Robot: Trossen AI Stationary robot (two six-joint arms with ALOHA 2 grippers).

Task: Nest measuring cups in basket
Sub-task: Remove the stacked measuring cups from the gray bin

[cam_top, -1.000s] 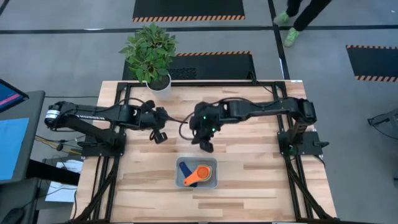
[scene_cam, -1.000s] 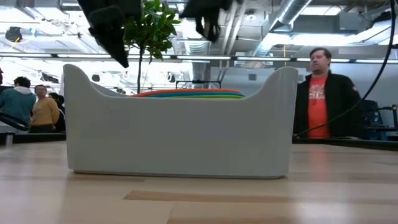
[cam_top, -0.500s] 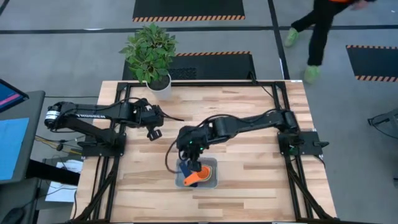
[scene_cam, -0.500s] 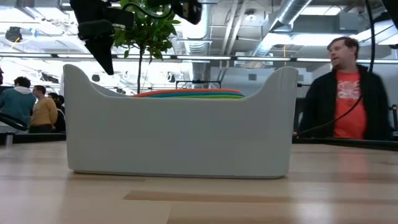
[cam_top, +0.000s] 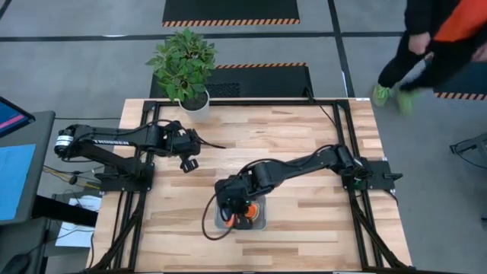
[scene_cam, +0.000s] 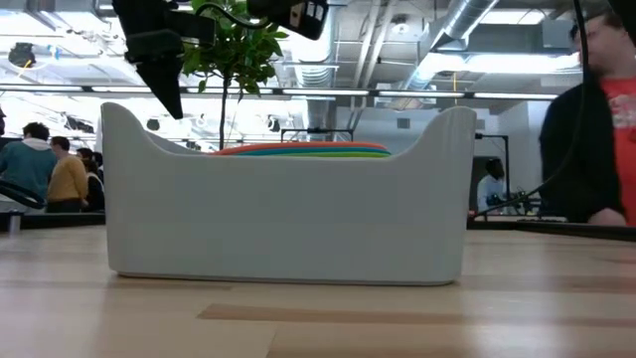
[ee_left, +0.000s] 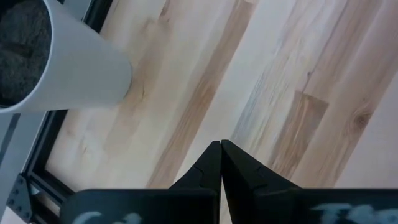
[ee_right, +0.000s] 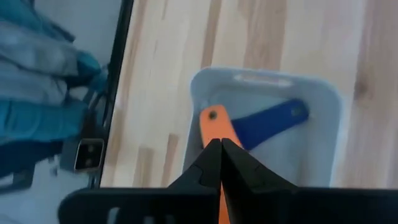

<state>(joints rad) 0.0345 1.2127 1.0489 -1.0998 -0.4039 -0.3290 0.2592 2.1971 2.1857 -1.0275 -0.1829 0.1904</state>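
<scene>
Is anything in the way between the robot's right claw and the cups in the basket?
Nothing visible. The right gripper, shut, hangs right over the orange cup handle inside the basket, with only air between.

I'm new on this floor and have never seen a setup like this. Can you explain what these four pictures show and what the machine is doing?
It is a robot with two dark arms at a wooden table, each ending in a two-finger gripper. One picture looks straight down on the table, one looks level across it, and two come from cameras on the arms' wrists. On the table stands a pale basket holding stacked measuring cups; an orange handle and a blue one show in the right wrist view. A plant pot stands at the far edge. The right gripper is over the basket, fingers shut, with nothing visibly held. The left gripper waits near the plant, also shut and empty. A person passes behind.
</scene>
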